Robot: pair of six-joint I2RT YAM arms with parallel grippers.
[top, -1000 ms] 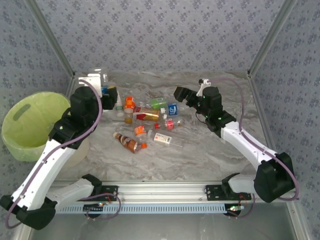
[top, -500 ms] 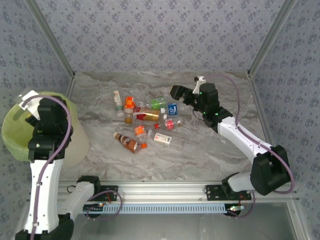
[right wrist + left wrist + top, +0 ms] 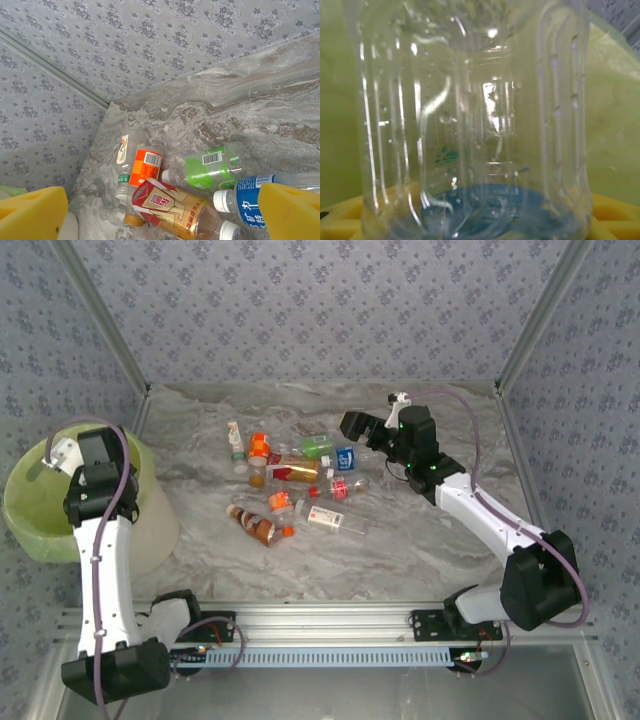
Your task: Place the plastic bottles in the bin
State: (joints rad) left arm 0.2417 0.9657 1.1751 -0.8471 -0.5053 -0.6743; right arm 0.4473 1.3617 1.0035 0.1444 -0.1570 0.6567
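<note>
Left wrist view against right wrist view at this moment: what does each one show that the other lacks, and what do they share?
Left wrist: a clear ribbed bottle gripped in the left gripper, close to the lens, with the pale green bin behind it.
Right wrist: the open right gripper above bottles lying on the marble table: a green-label bottle, an orange-label bottle, a red-label bottle and a blue-label bottle, with a patterned wall behind.
Shared: yellow pads at the bottom edge, and clear plastic bottles.

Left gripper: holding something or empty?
Holding. The left gripper grips a clear bottle between its yellow pads, with the green bin behind it.
</note>
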